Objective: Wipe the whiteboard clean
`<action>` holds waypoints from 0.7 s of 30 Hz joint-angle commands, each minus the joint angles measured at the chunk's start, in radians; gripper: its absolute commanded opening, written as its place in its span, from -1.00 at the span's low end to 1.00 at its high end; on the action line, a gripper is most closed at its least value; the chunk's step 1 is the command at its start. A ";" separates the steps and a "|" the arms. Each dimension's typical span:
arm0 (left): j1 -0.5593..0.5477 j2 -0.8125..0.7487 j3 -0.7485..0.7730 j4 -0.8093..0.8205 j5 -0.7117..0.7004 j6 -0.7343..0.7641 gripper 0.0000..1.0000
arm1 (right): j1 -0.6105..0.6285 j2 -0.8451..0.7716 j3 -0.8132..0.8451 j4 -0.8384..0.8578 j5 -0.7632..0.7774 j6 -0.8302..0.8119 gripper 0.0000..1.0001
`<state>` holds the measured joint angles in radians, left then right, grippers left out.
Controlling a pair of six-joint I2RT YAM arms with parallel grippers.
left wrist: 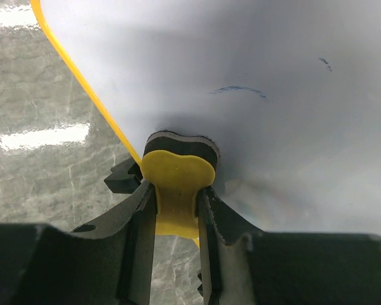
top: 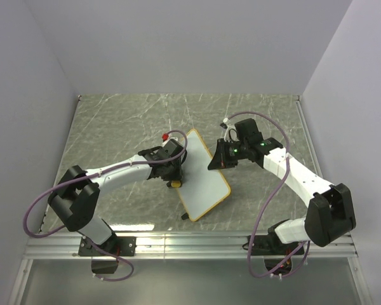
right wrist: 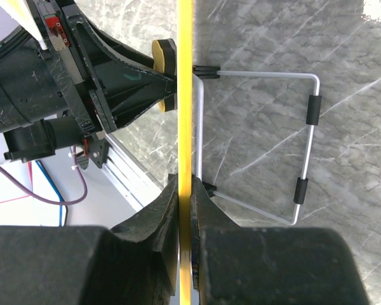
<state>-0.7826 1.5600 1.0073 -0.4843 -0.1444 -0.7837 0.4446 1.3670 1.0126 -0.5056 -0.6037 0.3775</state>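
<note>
The whiteboard (top: 203, 181), white with a yellow-orange rim, stands tilted mid-table. My right gripper (top: 214, 162) is shut on its upper right edge; in the right wrist view the rim (right wrist: 186, 95) runs edge-on between the jaws of the right gripper (right wrist: 192, 203). My left gripper (top: 174, 175) is shut on a yellow bone-shaped eraser (top: 176, 183). In the left wrist view the eraser (left wrist: 178, 171) is pinched by the left gripper (left wrist: 176, 190), with its dark felt face against the board (left wrist: 273, 63) near the left rim. A faint blue arc (left wrist: 238, 90) and a small blue fleck (left wrist: 325, 63) show on the white surface.
Behind the board a bent wire stand (right wrist: 311, 114) with black sleeves rests on the grey marble tabletop (top: 114, 127). An aluminium rail (top: 190, 244) runs along the near table edge. Plain walls enclose the table on three sides.
</note>
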 commanded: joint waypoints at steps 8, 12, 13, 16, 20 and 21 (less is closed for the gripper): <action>0.008 -0.041 0.042 0.081 -0.032 0.017 -0.99 | 0.037 -0.032 -0.023 0.022 -0.010 -0.031 -1.00; 0.017 -0.054 0.082 0.069 -0.035 0.029 -0.96 | 0.037 -0.043 -0.031 0.019 -0.001 -0.034 -1.00; 0.019 -0.061 0.085 0.067 -0.035 0.034 -0.94 | 0.036 -0.045 -0.032 0.016 0.004 -0.035 -0.98; 0.029 -0.077 0.106 0.055 -0.056 0.038 -0.99 | 0.037 -0.052 -0.031 0.007 0.022 -0.034 -0.23; 0.078 -0.143 0.134 0.032 -0.067 0.058 -0.99 | 0.037 -0.072 -0.025 -0.011 0.065 -0.037 0.99; 0.089 -0.153 0.137 0.026 -0.070 0.069 -0.99 | 0.037 -0.074 -0.023 -0.017 0.071 -0.038 0.99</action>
<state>-0.7319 1.4792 1.0885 -0.4690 -0.1822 -0.7517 0.4740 1.3437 0.9882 -0.5106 -0.5659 0.3576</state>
